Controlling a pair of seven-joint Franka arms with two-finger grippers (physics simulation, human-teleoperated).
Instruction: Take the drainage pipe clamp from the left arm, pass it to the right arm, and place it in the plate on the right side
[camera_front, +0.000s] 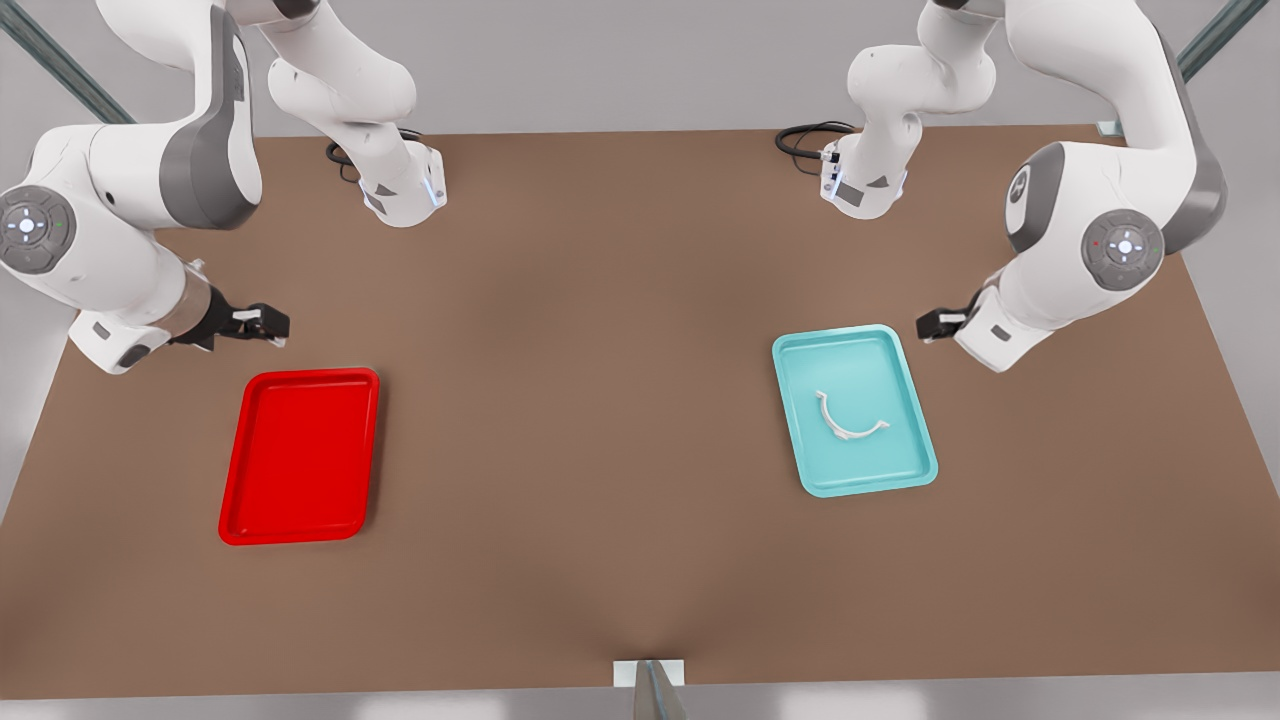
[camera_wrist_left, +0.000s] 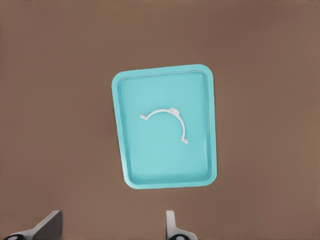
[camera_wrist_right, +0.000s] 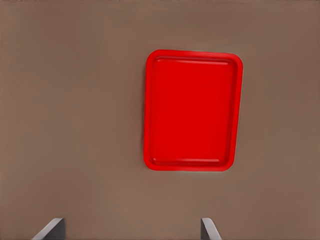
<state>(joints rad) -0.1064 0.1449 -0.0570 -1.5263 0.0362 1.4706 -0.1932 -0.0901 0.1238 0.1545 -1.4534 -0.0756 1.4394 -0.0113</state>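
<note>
The clamp (camera_front: 850, 418) lies flat in the middle of the teal tray (camera_front: 905, 360), at the right of centre in the front view, its tabs pointing up toward the far edge. In the left wrist view the clamp (camera_wrist_left: 167, 121) sits mid-frame inside the teal tray (camera_wrist_left: 120, 125), untouched.

The left gripper (camera_front: 932, 324) hangs over the table (camera_front: 600, 350) just beyond the teal tray's upper right corner in the front view. Its fingers (camera_wrist_left: 47, 227) stand wide apart along the lower edge of the left wrist view, holding nothing.

The right gripper (camera_front: 262, 322) hovers at the left of the front view, just above the red plate (camera_front: 240, 470). Its fingers (camera_wrist_right: 52, 229) are also spread wide and empty, with the plate (camera_wrist_right: 148, 110) just right of the middle of the right wrist view.
</note>
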